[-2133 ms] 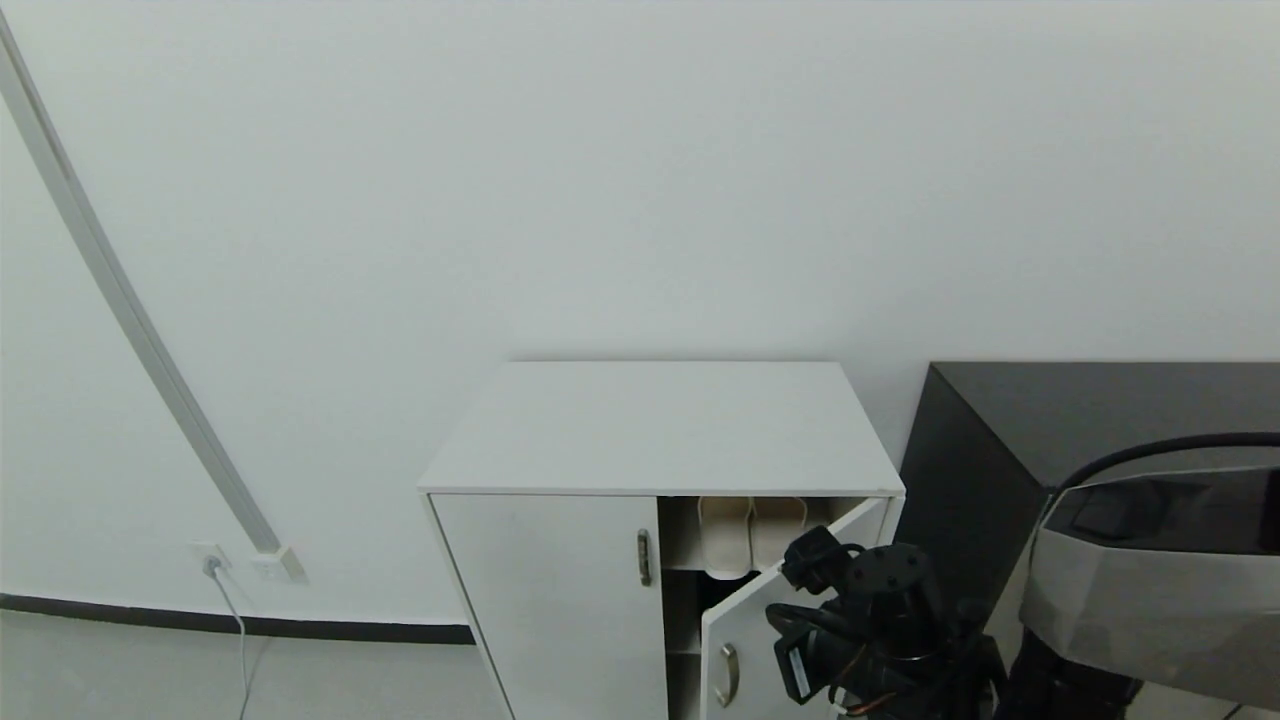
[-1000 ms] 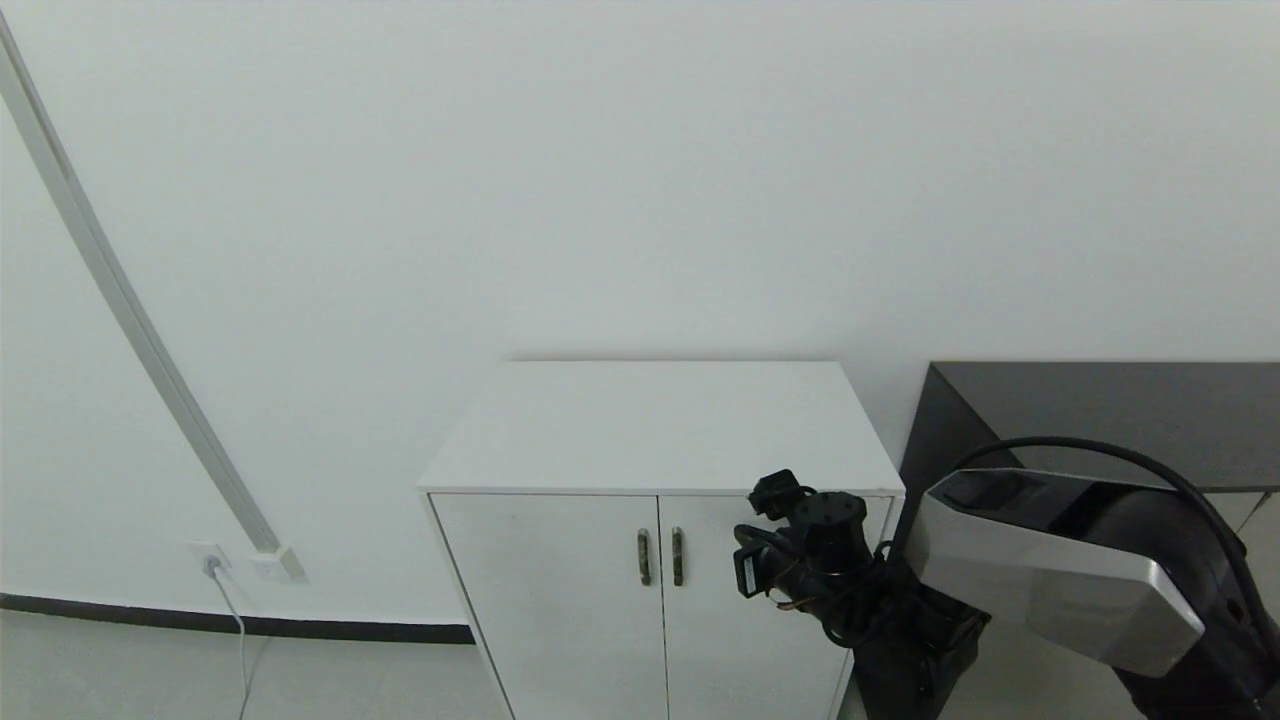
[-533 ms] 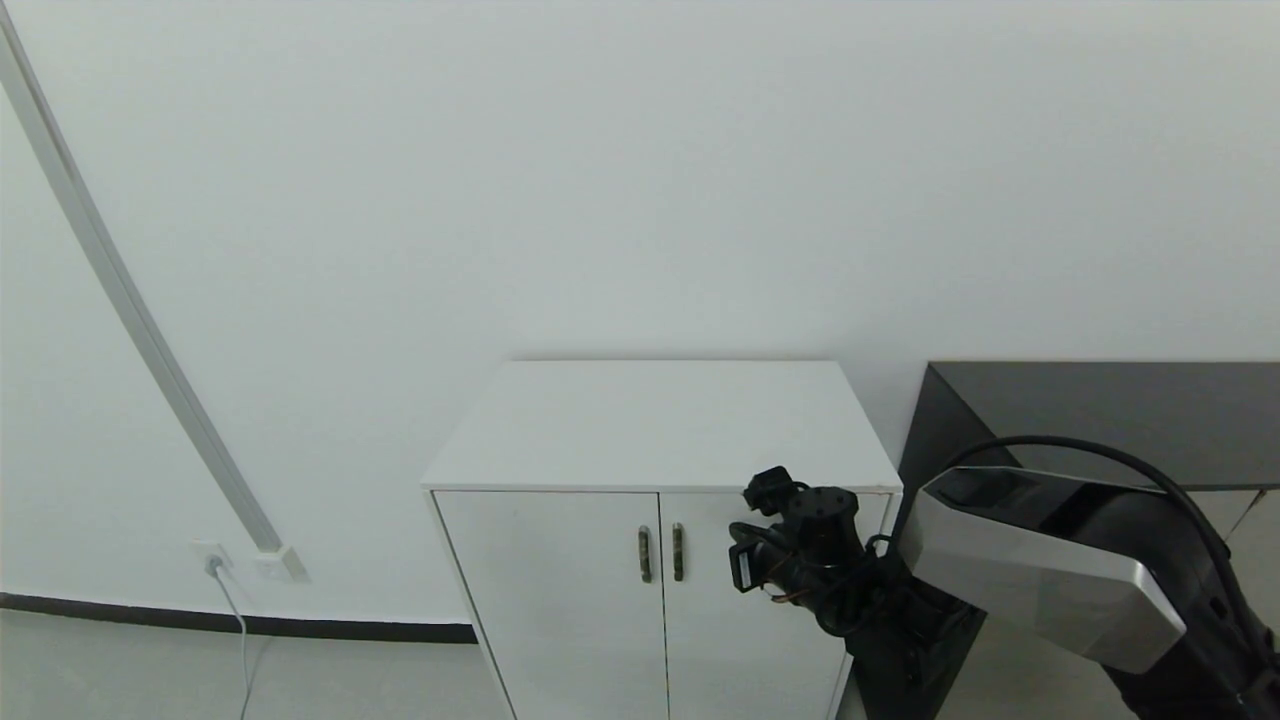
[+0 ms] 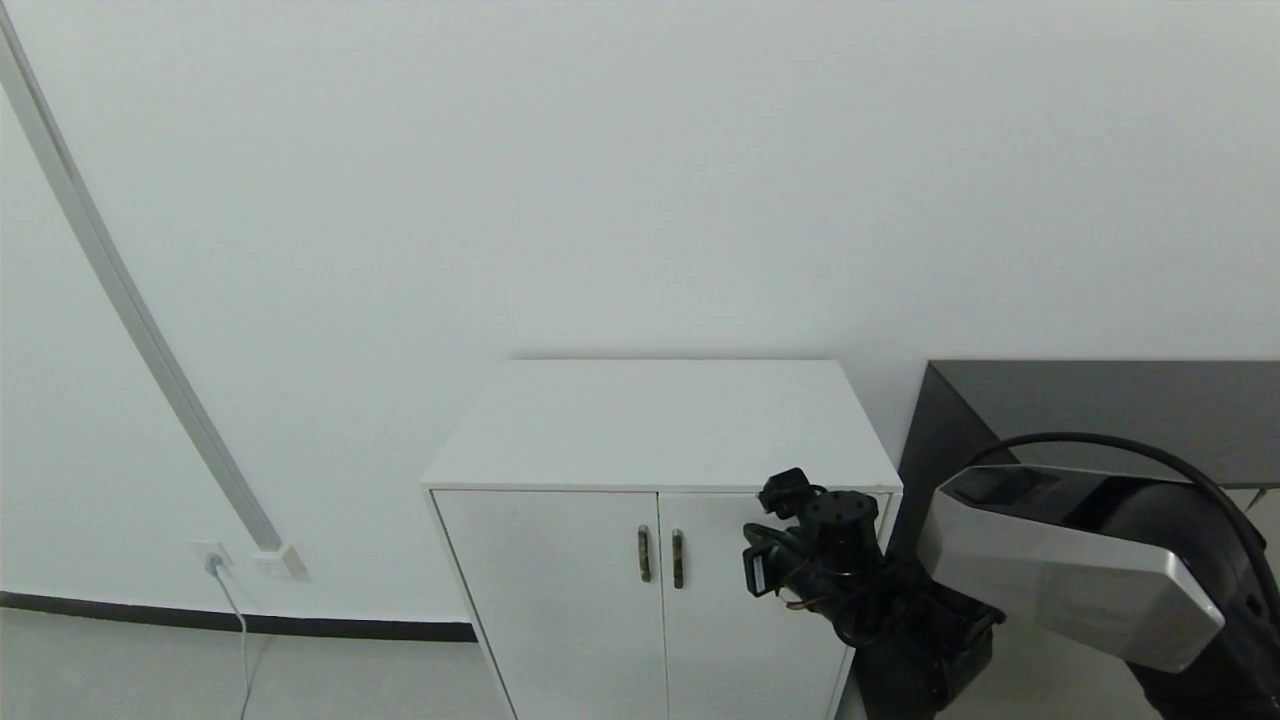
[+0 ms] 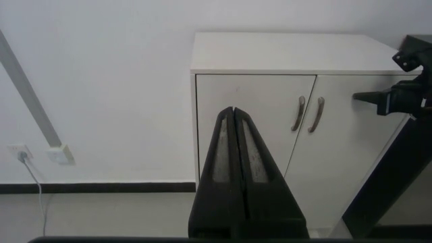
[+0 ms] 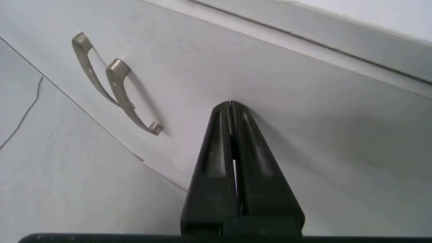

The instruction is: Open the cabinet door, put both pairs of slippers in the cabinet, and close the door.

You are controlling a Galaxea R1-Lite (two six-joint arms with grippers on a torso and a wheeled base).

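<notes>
The white cabinet [image 4: 660, 430] stands against the wall with both doors closed and its two metal handles [image 4: 645, 555] [image 4: 677, 558] side by side at the middle seam. My right arm [image 4: 815, 550] is in front of the right door [image 4: 740, 620]. In the right wrist view, my right gripper [image 6: 231, 106] is shut and empty, its tips close to the right door [image 6: 317, 121], off to the side of the handles [image 6: 131, 94]. My left gripper [image 5: 233, 111] is shut and empty, held well back from the left door [image 5: 253, 128].
A dark cabinet [image 4: 1100, 400] stands directly right of the white one. A grey conduit [image 4: 130, 300] runs down the wall on the left to a socket with a plugged cable [image 4: 210, 562]. Open floor lies left of the cabinet.
The right door stood open two seconds ago with pale slippers on the upper shelf; it has since swung closed. In the last half second my right arm drew slightly right, away from the handles.
</notes>
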